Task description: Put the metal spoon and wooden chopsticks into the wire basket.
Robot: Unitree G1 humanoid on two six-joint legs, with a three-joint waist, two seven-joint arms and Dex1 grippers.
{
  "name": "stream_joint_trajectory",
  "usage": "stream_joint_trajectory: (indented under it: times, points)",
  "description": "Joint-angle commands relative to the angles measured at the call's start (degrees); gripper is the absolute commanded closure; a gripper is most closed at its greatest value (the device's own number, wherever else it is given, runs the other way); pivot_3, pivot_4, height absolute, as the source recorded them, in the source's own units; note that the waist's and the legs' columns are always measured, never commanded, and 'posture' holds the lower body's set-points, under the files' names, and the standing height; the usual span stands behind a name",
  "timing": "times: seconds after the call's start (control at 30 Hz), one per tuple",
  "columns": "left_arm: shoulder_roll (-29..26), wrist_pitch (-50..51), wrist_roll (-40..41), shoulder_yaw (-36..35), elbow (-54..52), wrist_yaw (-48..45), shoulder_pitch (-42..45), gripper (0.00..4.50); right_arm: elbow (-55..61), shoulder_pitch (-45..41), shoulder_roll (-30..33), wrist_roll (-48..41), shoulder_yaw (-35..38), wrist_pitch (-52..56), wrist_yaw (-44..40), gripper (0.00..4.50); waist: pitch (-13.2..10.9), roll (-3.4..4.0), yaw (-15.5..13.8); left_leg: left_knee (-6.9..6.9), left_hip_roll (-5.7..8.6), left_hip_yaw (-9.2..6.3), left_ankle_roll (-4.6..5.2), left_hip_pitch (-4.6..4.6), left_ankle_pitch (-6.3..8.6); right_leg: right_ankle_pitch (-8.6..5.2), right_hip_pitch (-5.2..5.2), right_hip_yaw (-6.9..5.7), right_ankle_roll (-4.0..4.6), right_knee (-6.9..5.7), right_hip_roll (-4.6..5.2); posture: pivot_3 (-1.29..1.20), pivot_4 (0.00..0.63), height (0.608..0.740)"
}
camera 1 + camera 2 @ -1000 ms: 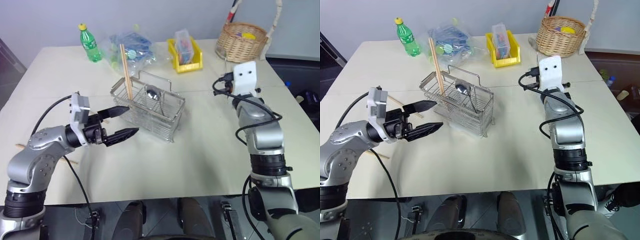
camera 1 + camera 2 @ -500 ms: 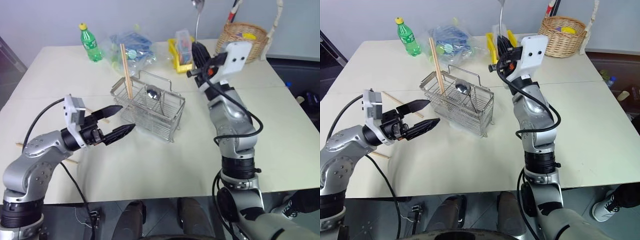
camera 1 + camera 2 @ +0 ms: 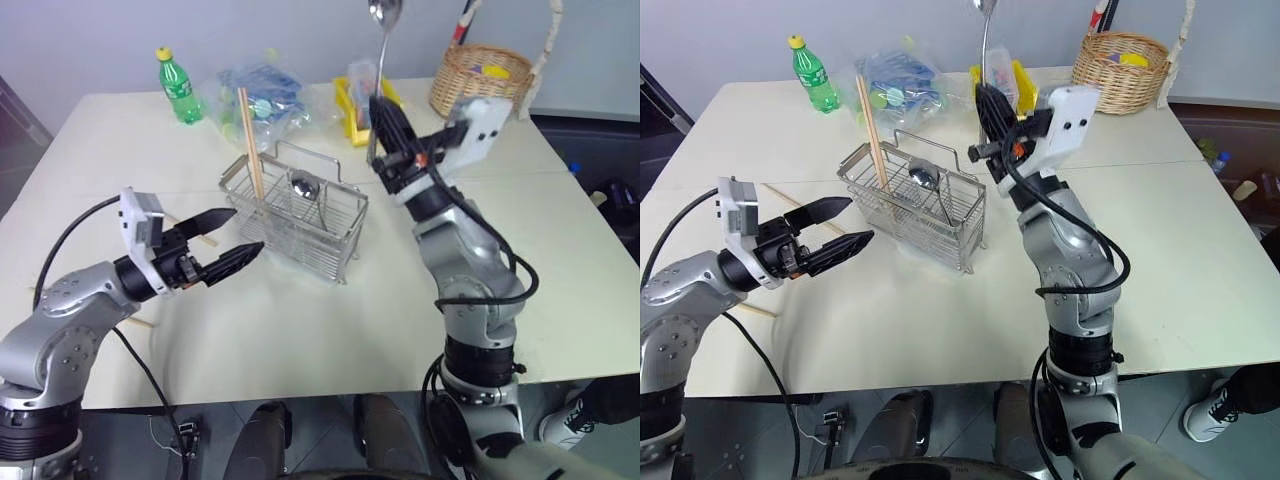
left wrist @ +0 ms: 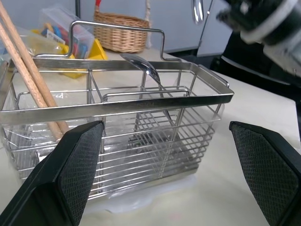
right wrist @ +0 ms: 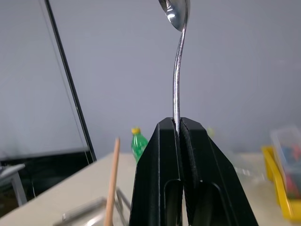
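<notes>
Spoon (image 3: 381, 55) handling is what the coming move turns on: it is clenched by its handle end in the right tool (image 3: 379, 122), and its long axis stands almost upright, with the bowl at the top, well above the surface (image 3: 330, 320). The basket (image 3: 300, 222) lies down and to the left of that tool, just beside it, so the spoon is judged to need carrying a little left and then lowering along its own axis into a compartment.

A second spoon (image 3: 306, 186) already leans in the basket's middle part, and two chopsticks (image 3: 251, 145) stand tilted in its far-left compartment, their tips rising above the rim. Another chopstick (image 3: 798, 207) lies flat on the surface behind the left tool (image 3: 232, 240), and a further one (image 3: 758, 311) is seen near the left arm.

The left tool is spread wide and grasps nothing; it points level at the basket's near-left end, close to it but apart. The right arm is the nearer to the open compartments on the basket's right side, so the placing is judged to fall to it.
</notes>
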State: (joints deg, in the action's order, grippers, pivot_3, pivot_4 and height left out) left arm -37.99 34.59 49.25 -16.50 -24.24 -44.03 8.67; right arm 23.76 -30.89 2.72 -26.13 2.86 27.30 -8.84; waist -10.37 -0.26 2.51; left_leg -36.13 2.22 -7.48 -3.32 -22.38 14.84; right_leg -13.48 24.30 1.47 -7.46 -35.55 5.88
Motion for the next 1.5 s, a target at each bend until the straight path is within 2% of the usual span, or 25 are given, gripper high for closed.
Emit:
stream_joint_trajectory:
  times: [0.03,0.5,0.7,1.27,1.4,1.5]
  points:
    - [0.29,-0.23,0.64,-0.47,-1.45,0.94,0.58,0.0,3.34,0.27,-0.56,-1.25,-1.12,-0.3,-0.27,4.48,0.0,0.0,0.07,0.0,0.0,0.0,0.0,0.0,0.0,0.0,0.0,0.0,0.0,0.0,0.0,0.0,0.15,0.74]
    - [-0.49,0.29,0.58,-0.83,-2.07,1.01,-1.05,0.0,4.9,1.92,-4.18,-2.4,-5.74,0.95,0.08,4.48,0.0,0.0,0.0,0.0,-0.02,0.0,-0.03,0.01,-0.01,0.0,0.02,0.0,0.01,-0.02,-0.02,0.0,0.15,0.74]
    - [-0.59,0.2,0.48,-0.88,-1.69,1.1,-0.74,0.0,4.99,3.03,-3.43,-3.67,-6.44,2.08,-1.13,4.48,0.0,0.0,0.01,0.0,-0.02,0.0,-0.03,0.01,-0.02,0.0,0.02,0.0,0.01,-0.04,-0.02,0.0,0.15,0.74]
    - [-0.26,0.17,0.78,-1.0,-2.43,2.67,-0.71,0.0,1.34,9.94,-0.79,0.38,-9.3,-4.11,-7.21,4.48,0.01,-0.01,0.03,-0.01,-0.03,0.0,-0.04,0.02,-0.02,0.0,0.02,0.0,0.01,-0.06,-0.03,0.0,0.15,0.74]
    - [-0.44,0.11,0.62,-1.06,-1.87,2.64,-0.72,0.0,0.67,10.35,-0.88,1.55,-9.06,-5.01,-6.9,3.1,0.01,-0.01,0.01,-0.01,-0.03,0.0,-0.04,0.02,-0.02,0.0,0.02,0.0,0.01,-0.06,-0.03,0.0,0.15,0.74]
    - [-0.57,-0.04,0.39,-1.12,-1.31,2.42,-0.65,0.0,0.61,10.61,-0.82,2.03,-9.03,-5.36,-6.76,1.56,0.01,-0.01,0.01,-0.01,-0.03,0.0,-0.04,0.02,-0.02,0.0,0.02,0.0,0.01,-0.06,-0.03,0.0,0.15,0.74]
